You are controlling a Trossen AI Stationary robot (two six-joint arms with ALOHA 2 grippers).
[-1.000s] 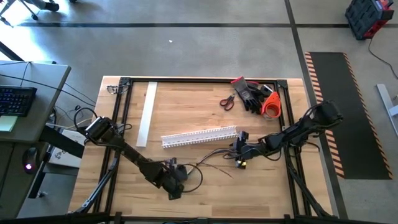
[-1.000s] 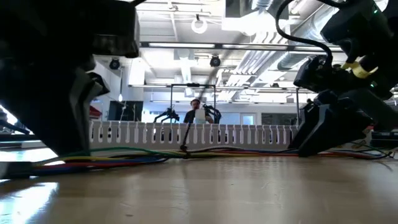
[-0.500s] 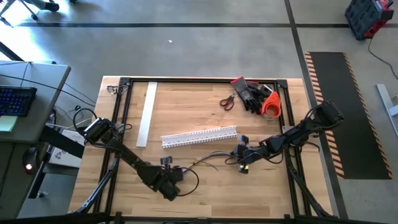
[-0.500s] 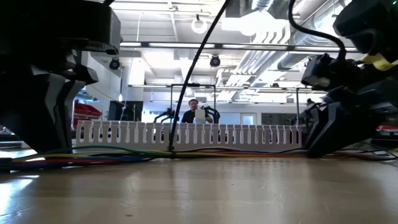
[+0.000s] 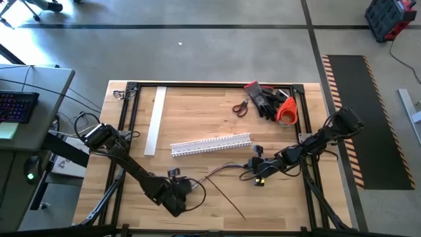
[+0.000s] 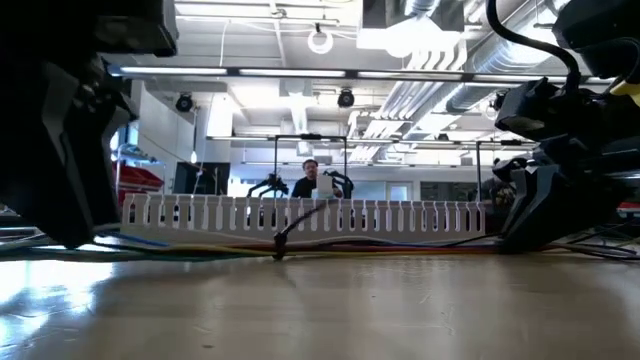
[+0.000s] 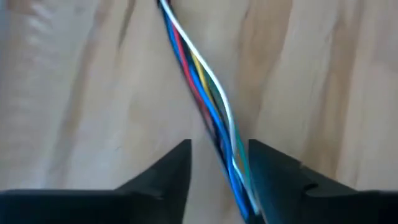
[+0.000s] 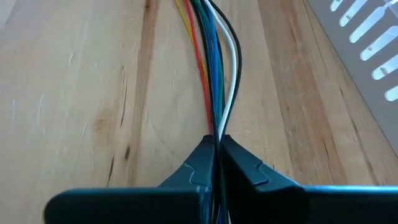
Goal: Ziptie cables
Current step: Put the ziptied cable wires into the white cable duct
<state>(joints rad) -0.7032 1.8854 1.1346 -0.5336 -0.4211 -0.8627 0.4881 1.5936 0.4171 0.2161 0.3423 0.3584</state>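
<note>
Cables [image 5: 227,170] stretch across the near half of the table [image 5: 197,105] in the high view, just in front of the white slotted duct [image 5: 210,144], with the left gripper [image 5: 176,192] at one end and the right gripper [image 5: 255,172] at the other. Low view: the bundle lies flat on the wood, and a dark band, possibly a tie, sits at its middle [image 6: 278,245]. Left wrist view: jaws stand apart, wires running between them, nothing gripped. Right wrist view: fingers pinched tight on the coloured strands. Judgement: the bundle looks gathered and one tie may be on; whether it is cinched cannot be told, and further ties probably remain.
</note>
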